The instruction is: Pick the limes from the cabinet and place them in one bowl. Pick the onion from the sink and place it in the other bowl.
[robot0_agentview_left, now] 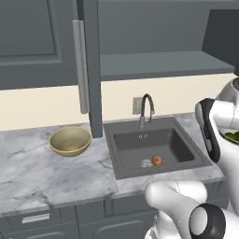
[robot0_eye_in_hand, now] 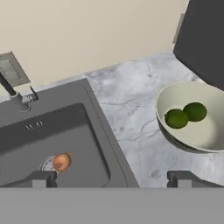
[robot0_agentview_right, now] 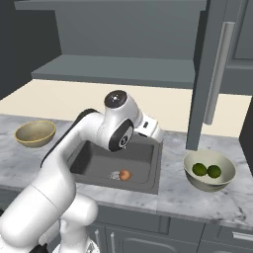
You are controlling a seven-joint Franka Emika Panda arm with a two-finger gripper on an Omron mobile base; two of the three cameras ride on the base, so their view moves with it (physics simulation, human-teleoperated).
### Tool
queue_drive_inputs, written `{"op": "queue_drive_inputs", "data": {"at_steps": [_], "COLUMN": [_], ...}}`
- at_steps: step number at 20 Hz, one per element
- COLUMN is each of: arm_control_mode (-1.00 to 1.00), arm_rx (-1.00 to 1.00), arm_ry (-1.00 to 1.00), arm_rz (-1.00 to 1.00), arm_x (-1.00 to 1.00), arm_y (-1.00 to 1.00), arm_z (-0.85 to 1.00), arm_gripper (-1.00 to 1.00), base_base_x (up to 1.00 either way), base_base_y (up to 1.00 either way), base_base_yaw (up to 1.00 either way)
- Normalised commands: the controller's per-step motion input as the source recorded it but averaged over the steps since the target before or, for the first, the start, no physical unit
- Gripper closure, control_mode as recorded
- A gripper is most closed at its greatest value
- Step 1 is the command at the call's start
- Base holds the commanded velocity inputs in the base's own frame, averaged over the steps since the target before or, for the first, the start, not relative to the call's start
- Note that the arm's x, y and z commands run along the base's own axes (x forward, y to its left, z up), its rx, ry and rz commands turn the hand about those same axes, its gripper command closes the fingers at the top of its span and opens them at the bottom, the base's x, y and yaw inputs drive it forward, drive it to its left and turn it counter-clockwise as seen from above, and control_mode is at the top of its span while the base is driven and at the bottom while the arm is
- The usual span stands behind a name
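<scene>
Two dark green limes (robot0_agentview_right: 199, 169) (robot0_agentview_right: 214, 171) lie in the pale cream-grey bowl (robot0_agentview_right: 207, 186) on the counter right of the sink (robot0_agentview_right: 99, 163). The hand view looks down on these limes (robot0_eye_in_hand: 176, 118) (robot0_eye_in_hand: 195, 111) inside the bowl (robot0_eye_in_hand: 205, 133). The orange-red onion (robot0_agentview_right: 125, 175) (robot0_agentview_left: 157, 160) (robot0_eye_in_hand: 61, 161) rests beside the drain in the sink (robot0_agentview_left: 154, 142). The golden-tan bowl (robot0_agentview_left: 70, 141) (robot0_agentview_right: 34, 132) stands empty, left of the sink. My gripper (robot0_eye_in_hand: 112, 178) is open and empty, above the sink's right rim, between onion and cream bowl. The cabinet (robot0_agentview_left: 163, 65) stands open, its shelf bare.
The open cabinet door (robot0_agentview_left: 93, 70) with its silver handle (robot0_agentview_left: 80, 65) hangs above the counter between the golden bowl and the sink. The curved faucet (robot0_agentview_left: 147, 109) rises behind the basin. A second door (robot0_agentview_right: 212, 74) hangs above the cream bowl.
</scene>
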Motion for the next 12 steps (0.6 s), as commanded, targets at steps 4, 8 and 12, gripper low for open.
{"op": "queue_drive_inputs", "data": {"at_steps": [4,8,12], "arm_control_mode": [-1.00,-1.00,-1.00], "arm_rx": [0.00,0.06,0.07], "arm_ry": [0.00,0.06,0.12], "arm_rz": [0.19,0.17,0.17], "arm_x": [0.16,0.10,0.05], "arm_y": [0.24,0.26,0.24], "arm_z": [0.00,0.00,-0.05], "arm_gripper": [-1.00,-1.00,-1.00], "base_base_x": [0.00,0.00,0.00], "base_base_y": [0.00,0.00,0.00], "base_base_yaw": [0.00,0.00,0.00]}}
